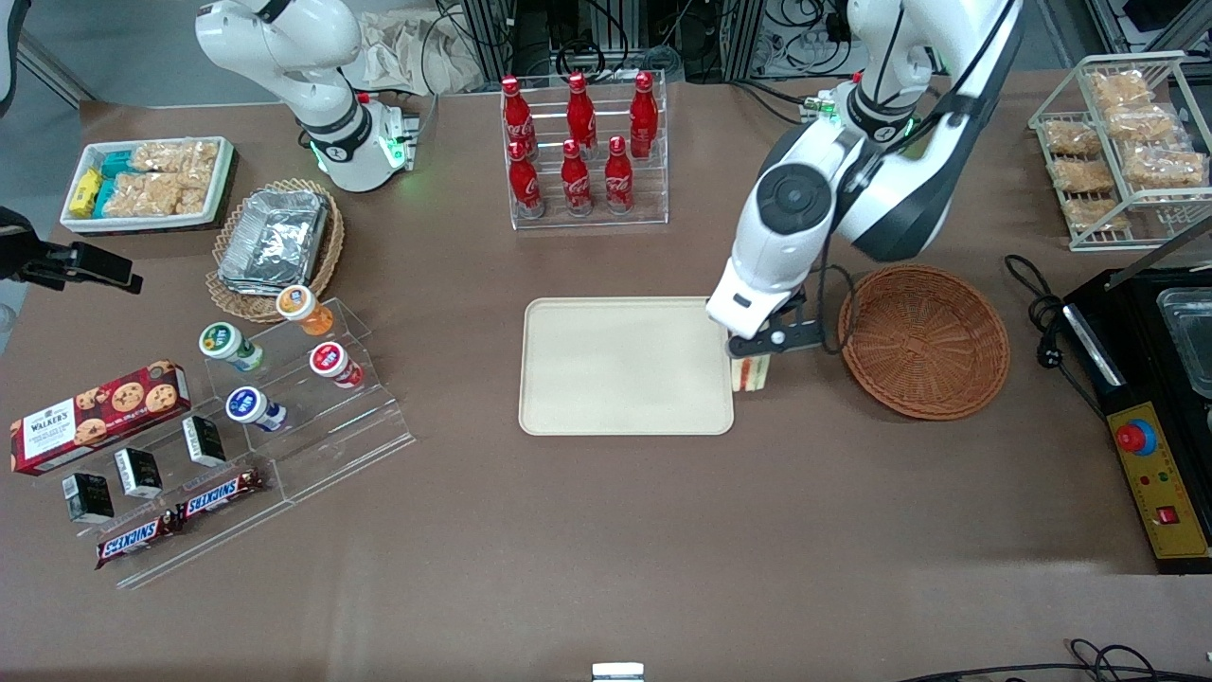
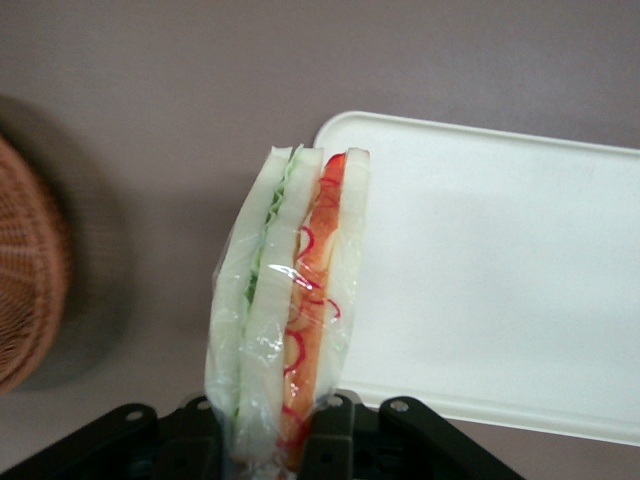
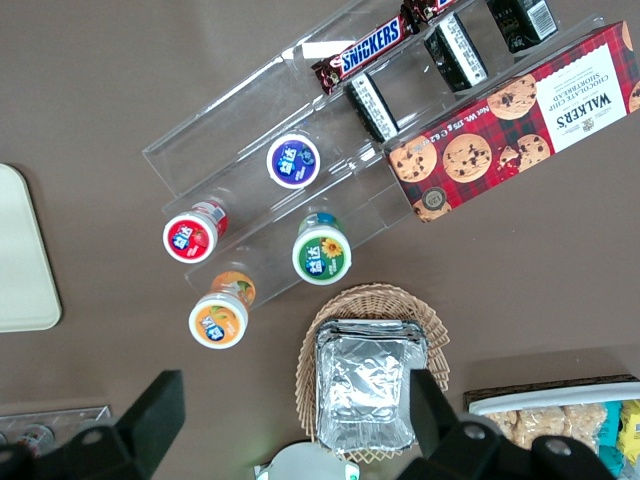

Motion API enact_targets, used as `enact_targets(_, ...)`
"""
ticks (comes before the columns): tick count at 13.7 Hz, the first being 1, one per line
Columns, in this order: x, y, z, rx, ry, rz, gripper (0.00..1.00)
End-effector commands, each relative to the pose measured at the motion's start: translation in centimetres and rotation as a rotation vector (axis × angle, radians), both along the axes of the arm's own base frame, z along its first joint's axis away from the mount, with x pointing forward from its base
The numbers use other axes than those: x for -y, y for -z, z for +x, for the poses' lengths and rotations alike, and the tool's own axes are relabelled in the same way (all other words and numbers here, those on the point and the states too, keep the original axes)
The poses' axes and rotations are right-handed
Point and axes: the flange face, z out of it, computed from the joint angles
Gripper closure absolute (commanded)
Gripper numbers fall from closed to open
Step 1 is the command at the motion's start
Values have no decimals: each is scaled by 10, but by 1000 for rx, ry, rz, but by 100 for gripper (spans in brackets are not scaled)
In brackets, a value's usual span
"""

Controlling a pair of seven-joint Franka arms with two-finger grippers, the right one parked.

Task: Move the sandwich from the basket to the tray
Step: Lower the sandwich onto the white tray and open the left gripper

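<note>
Nearest the front camera, the flat cream rectangular tray (image 1: 625,366) lies bare; the tool (image 1: 753,365) pinches the plastic-wrapped white-bread sandwich (image 1: 751,373) just off its edge, clear of the round reddish-brown wicker basket (image 1: 923,339). In the wrist view, letting go here risks it toppling onto the brown surface (image 2: 150,120).
</note>
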Motion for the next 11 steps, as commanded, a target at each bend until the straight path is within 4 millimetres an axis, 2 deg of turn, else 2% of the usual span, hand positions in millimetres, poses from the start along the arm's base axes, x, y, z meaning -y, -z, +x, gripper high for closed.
enact_targets(1, 30, 40, 2, 35, -5, 6, 100)
enact_targets(3, 40, 72, -3, 47, -1, 39, 100)
enact_targets(5, 56, 95, -10, 66, -10, 36, 100)
enact_targets(6, 57, 105, -10, 73, -16, 42, 100)
enact_targets(10, 63, 130, -16, 82, 4, 63, 100)
enact_targets(11, 63, 135, -17, 79, 10, 68, 93)
